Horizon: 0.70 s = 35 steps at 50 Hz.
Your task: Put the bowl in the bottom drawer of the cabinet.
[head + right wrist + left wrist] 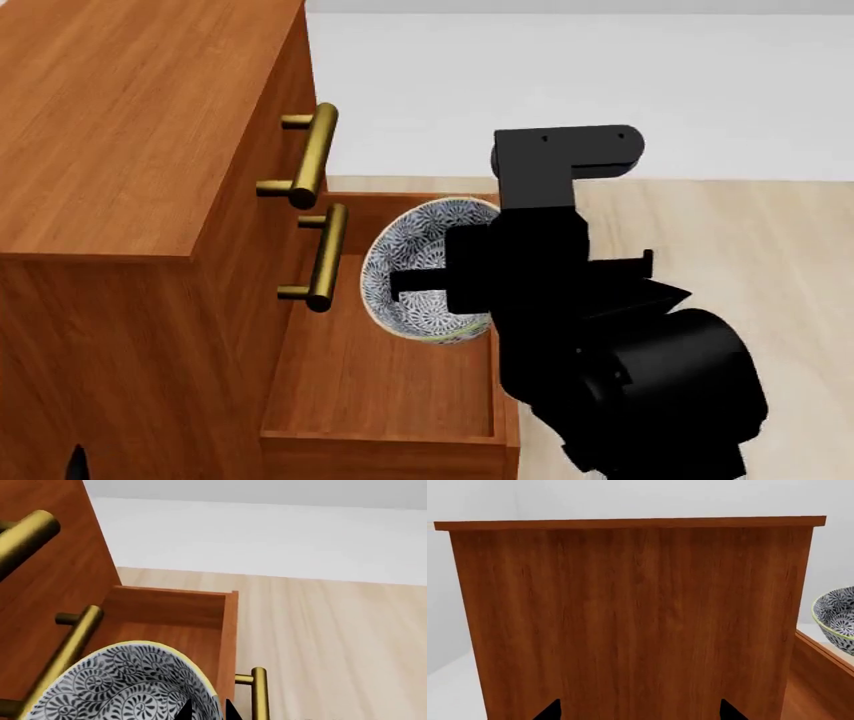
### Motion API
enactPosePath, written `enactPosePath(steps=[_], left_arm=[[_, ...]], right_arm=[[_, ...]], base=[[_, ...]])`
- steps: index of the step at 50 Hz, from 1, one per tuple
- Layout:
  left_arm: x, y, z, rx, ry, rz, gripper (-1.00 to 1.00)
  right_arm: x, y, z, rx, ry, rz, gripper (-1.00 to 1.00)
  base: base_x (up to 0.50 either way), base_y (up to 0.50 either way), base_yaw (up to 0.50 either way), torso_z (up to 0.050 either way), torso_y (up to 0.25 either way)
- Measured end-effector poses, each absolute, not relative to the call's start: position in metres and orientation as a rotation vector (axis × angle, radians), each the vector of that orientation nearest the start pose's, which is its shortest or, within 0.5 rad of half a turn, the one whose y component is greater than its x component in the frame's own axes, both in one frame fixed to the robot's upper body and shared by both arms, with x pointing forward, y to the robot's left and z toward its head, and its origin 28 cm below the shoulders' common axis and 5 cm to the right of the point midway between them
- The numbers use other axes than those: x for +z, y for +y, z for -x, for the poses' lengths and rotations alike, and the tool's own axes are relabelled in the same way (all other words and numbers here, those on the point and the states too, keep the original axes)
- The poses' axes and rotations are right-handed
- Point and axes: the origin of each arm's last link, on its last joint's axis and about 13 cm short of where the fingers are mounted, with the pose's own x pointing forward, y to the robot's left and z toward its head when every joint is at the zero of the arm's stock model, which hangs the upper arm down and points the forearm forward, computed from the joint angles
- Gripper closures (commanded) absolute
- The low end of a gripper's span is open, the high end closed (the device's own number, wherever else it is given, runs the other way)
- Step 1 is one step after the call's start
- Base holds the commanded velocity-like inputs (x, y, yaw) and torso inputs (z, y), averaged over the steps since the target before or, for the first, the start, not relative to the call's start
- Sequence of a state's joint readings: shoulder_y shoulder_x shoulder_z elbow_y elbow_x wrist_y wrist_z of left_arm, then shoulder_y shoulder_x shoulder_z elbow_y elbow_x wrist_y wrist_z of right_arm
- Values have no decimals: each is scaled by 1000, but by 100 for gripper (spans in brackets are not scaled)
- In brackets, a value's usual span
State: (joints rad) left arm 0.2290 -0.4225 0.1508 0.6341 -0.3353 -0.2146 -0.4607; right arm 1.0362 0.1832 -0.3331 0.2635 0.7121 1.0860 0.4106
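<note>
Between the fingertips of the right gripper [207, 711] sits the rim of the small round ceramic bowl [430, 270], white with a dense blue-grey floral pattern and a thin yellowish-green edge; the jaws are closed narrowly on that rim. From the head camera the bowl hangs tilted on its side, its patterned inside facing the boxy reddish-brown wood-grain cabinet [127, 130], with the black gripper body just behind it on the side away from the cabinet front. Below gripper and bowl lies the pulled-out bottom drawer [380, 385], a reddish-brown wood box whose bare floor shows under the bowl; whether the bowl touches that floor cannot be told. Just beside the bowl, toward the cabinet front, run the two brass bar handles of the upper drawers [315, 155], close to the bowl's rim. In the right wrist camera the drawer's own brass handle [259, 692] stands just beyond the gripper's fingertips, over pale wood flooring [333, 645].

The left gripper [640, 712] faces a plain side panel of the cabinet, showing only two dark fingertips set wide apart, gripping nothing; the bowl shows well off to one side of it.
</note>
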Motion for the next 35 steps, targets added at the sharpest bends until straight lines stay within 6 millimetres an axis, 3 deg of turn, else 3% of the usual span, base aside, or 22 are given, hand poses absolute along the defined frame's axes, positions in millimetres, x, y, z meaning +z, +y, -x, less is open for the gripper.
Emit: enactPosePath(steps=[35], left_arm=[[87,230,-150,102,-95,-7,-100]], right_arm=[[172,-65,-379,109,505,36,100]], base=[[0,0,0,0,0]])
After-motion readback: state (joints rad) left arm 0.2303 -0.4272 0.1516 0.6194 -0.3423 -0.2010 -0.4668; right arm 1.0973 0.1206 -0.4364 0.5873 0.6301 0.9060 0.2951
